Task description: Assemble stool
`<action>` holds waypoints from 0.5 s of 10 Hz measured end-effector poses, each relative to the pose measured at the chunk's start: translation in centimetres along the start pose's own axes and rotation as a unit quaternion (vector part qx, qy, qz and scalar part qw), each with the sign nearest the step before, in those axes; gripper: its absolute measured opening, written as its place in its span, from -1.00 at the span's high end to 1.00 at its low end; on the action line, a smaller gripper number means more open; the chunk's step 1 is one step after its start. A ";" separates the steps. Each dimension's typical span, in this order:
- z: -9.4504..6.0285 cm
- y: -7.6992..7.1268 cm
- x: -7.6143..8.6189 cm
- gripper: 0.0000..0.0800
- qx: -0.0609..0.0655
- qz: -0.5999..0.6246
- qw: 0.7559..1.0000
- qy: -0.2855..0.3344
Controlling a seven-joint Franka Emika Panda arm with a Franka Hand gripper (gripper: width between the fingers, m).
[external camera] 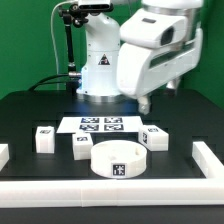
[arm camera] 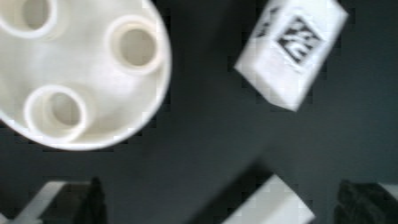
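The round white stool seat (external camera: pixel 118 160) lies on the black table near the front, with a tag on its side. In the wrist view the seat (arm camera: pixel 71 70) shows round holes in its face. Three small white legs with tags lie apart: one at the exterior view's left (external camera: pixel 44 138), one beside it (external camera: pixel 81 147), one at the right (external camera: pixel 155 137). One leg (arm camera: pixel 294 50) also shows in the wrist view, beside the seat. My gripper (external camera: pixel 147 102) hangs above the table behind the right leg. In the wrist view my gripper (arm camera: pixel 214 198) is open and holds nothing.
The marker board (external camera: pixel 103 125) lies flat behind the parts, in front of the arm's base. White border rails run along the front (external camera: pixel 110 192), the right (external camera: pixel 208 160) and the left (external camera: pixel 3 153). A white corner (arm camera: pixel 270 205) shows between my fingers; I cannot tell what it belongs to.
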State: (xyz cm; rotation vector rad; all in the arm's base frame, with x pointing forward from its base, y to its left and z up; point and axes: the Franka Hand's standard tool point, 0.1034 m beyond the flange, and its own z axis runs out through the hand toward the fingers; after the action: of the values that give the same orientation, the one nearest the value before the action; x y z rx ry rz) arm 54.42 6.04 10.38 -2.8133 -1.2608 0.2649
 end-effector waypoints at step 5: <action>1.7 2.4 -1.5 -0.62 -0.041 -0.065 0.996 0.049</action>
State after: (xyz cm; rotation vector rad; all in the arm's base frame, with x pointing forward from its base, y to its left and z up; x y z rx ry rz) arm 54.90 3.32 8.61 -2.7548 -1.4573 0.0699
